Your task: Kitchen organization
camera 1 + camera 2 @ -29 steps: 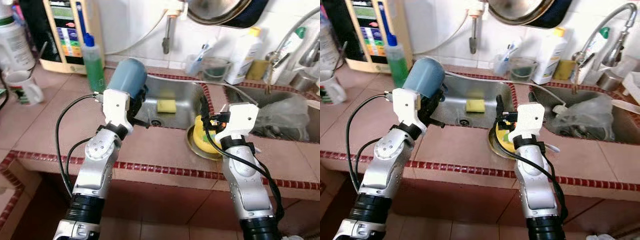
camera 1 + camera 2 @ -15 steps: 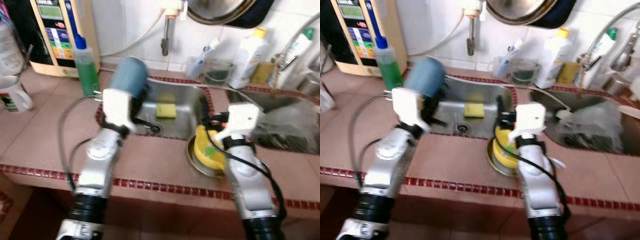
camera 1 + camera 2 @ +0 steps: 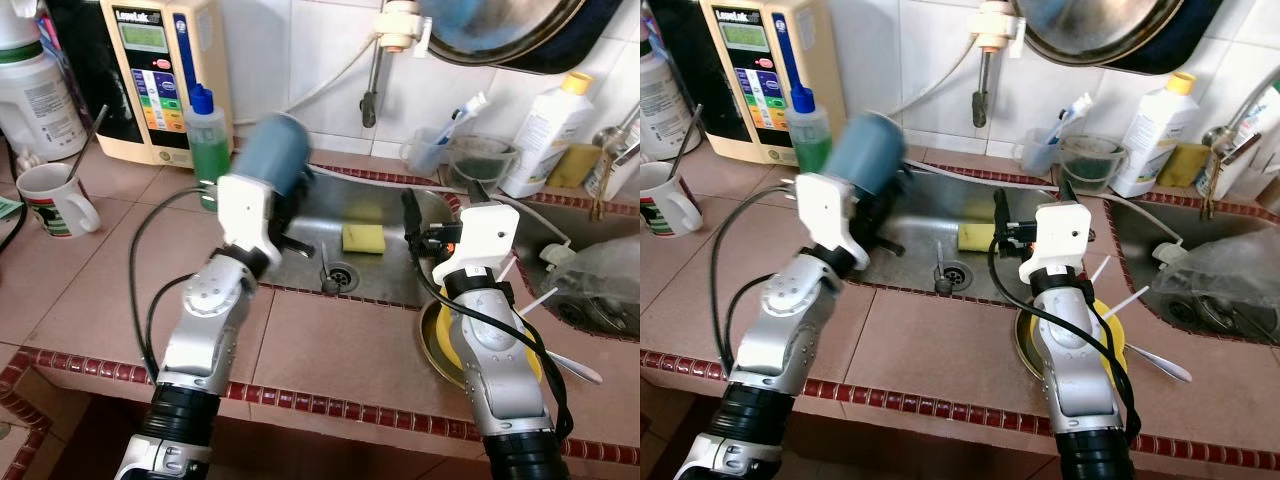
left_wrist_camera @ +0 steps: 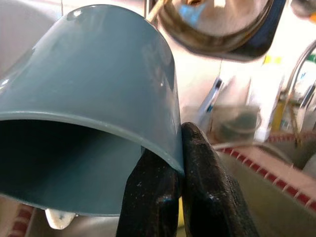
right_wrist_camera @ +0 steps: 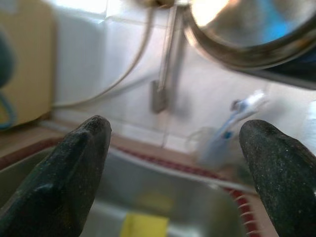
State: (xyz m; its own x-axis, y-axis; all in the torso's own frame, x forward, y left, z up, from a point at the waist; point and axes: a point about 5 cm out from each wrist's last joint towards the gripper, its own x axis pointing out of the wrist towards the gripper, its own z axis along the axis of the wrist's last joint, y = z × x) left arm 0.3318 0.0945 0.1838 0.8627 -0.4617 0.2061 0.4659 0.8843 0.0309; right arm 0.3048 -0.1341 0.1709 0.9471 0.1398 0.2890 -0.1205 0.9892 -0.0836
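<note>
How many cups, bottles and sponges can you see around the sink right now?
Cups: 3, the blue cup pinched at its rim in the left hand, the white mug, the clear cup with toothbrushes
Bottles: 4, green soap bottle, three white bottles
Sponges: 2, yellow sponge in the sink, another behind it
Total: 9

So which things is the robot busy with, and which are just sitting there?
Busy with:
- blue cup, pinched at its rim by the left gripper
- right gripper, fingers open, over the sink

Just sitting:
- yellow sponge
- white mug
- green soap bottle
- yellow plate
</note>
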